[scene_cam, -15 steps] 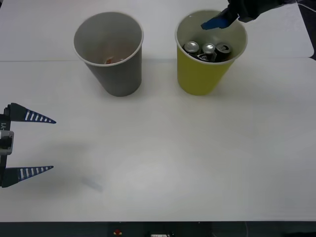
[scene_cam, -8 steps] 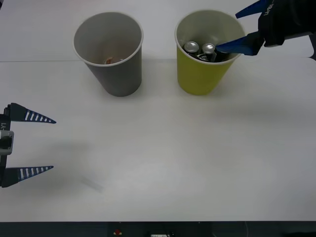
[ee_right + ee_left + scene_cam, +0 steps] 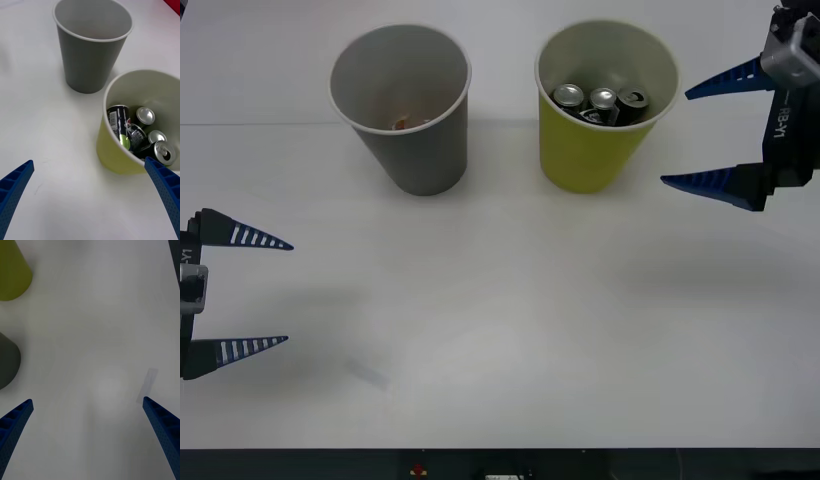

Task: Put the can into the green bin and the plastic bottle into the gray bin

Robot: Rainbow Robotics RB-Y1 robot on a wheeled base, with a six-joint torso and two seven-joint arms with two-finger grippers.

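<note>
White table [image 3: 510, 320], gray bin [image 3: 405, 130], green bin [image 3: 595, 140] standing upright

The left gripper [image 3: 90, 435] is hovering with its blue fingers [image 3: 15, 420] spread wide over the white table [image 3: 101, 333]. The green bin [image 3: 11, 273] is standing beside the gray bin [image 3: 7, 360], both well apart from the gripper.

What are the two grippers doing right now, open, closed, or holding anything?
Left gripper: open, holding nothing, well above the table at the robot's left.
Right gripper: open, holding nothing, beside the green bin.
</note>
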